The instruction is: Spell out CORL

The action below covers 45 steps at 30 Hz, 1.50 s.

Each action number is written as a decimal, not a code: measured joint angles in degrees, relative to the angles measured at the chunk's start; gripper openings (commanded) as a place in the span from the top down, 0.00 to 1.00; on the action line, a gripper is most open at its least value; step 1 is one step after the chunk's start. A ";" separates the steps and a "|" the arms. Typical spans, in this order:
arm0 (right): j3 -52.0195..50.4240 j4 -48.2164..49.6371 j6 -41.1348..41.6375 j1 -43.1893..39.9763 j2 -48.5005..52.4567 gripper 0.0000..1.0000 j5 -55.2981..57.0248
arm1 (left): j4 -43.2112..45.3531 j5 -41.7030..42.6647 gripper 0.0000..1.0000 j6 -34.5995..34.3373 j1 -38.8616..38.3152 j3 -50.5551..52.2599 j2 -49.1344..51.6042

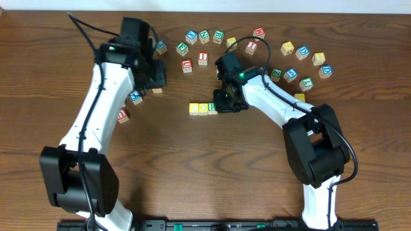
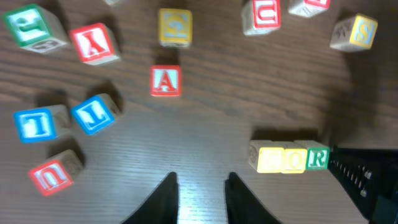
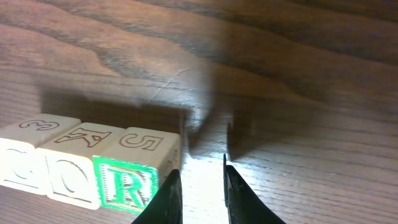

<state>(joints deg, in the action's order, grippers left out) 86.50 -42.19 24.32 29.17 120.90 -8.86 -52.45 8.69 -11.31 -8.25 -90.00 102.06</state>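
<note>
C-O-R row point(image 1: 203, 108) sits mid-worktop point(image 2: 205, 124). Right hand point(image 3: 198, 190) is just beside the R block point(image 3: 124, 186), fingers slightly apart, empty. Left hand point(image 2: 202, 198) is apart too, w/ a blue L block point(image 2: 93, 114) near. Tip: grip L square, set flush vs R w/o nudging the row.

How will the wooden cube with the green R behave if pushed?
The green R wooden cube likely slides, not rolls: flat faces. Probably rigid and light, being wood. Touching the yellow O cube, it may shove that along.
</note>
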 measured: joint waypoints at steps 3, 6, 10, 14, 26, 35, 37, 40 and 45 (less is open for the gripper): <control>0.00 -0.39 -0.46 -1.01 0.00 0.80 -0.46 | 3.19 -0.02 0.85 -1.97 -1.84 3.19 -0.02; 0.00 -0.94 -0.52 -2.08 0.00 0.77 -0.57 | 5.97 0.81 0.89 -3.02 -2.40 6.80 0.00; 0.00 -1.77 -0.70 -3.26 0.00 0.71 -0.61 | 9.18 3.48 0.91 -3.93 -2.43 10.49 0.00; 0.00 -2.29 -1.66 -4.00 0.00 0.65 -1.14 | 11.21 4.76 0.92 -4.22 -2.43 13.49 0.00; 0.00 -2.36 -2.47 -4.13 0.00 0.55 -1.88 | 14.84 5.18 0.92 -5.35 -4.76 18.53 0.00; 0.00 -2.36 -2.69 -4.13 0.00 0.53 -1.86 | 19.15 3.63 0.92 -8.63 -6.99 20.17 0.66; 0.00 -2.34 -2.71 -4.13 0.00 0.49 -1.86 | 19.89 3.39 0.92 -9.05 -7.02 20.17 1.55; 0.00 -2.34 -3.04 -4.13 0.00 0.48 -1.84 | 20.55 3.45 0.92 -9.49 -7.02 20.17 3.39; 0.00 -2.34 -3.08 -4.13 0.00 0.48 -1.84 | 21.68 5.14 0.92 -9.68 -7.04 20.17 5.88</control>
<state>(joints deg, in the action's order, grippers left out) 86.50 -44.53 21.23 25.04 120.90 -10.70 -30.76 13.82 -20.99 -15.29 -69.82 107.94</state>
